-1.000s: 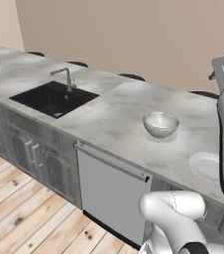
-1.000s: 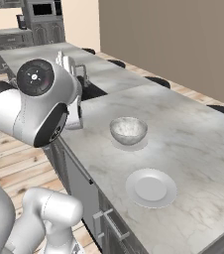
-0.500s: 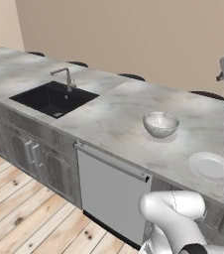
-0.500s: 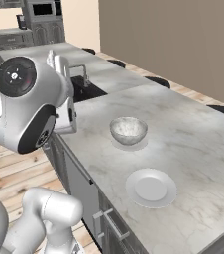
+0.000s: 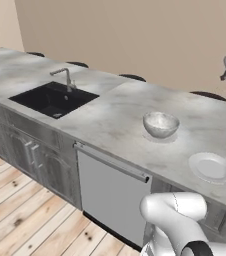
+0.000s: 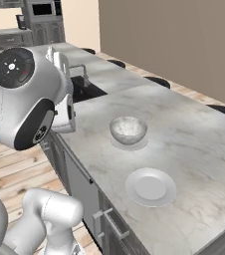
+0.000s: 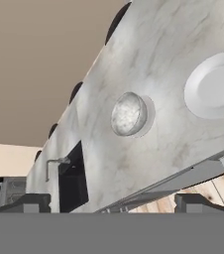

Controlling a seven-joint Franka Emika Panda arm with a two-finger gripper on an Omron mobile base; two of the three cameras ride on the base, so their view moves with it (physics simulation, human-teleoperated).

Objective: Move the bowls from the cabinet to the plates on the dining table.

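My 2 base cameras look forward and down over the worktop (image 5: 110, 110) from behind me, left and right. My hand camera views it from above, tilted. All 3 share the bowl (image 5: 161, 123) and plate (image 6: 150, 187).

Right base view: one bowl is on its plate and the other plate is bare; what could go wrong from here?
The marbled bowl nearly hides the plate beneath it, so seating could be misjudged. The bare plate lies close to the table's front edge, so a knock while placing the second bowl might push it off. The open gripper holds nothing, so a cabinet trip remains.
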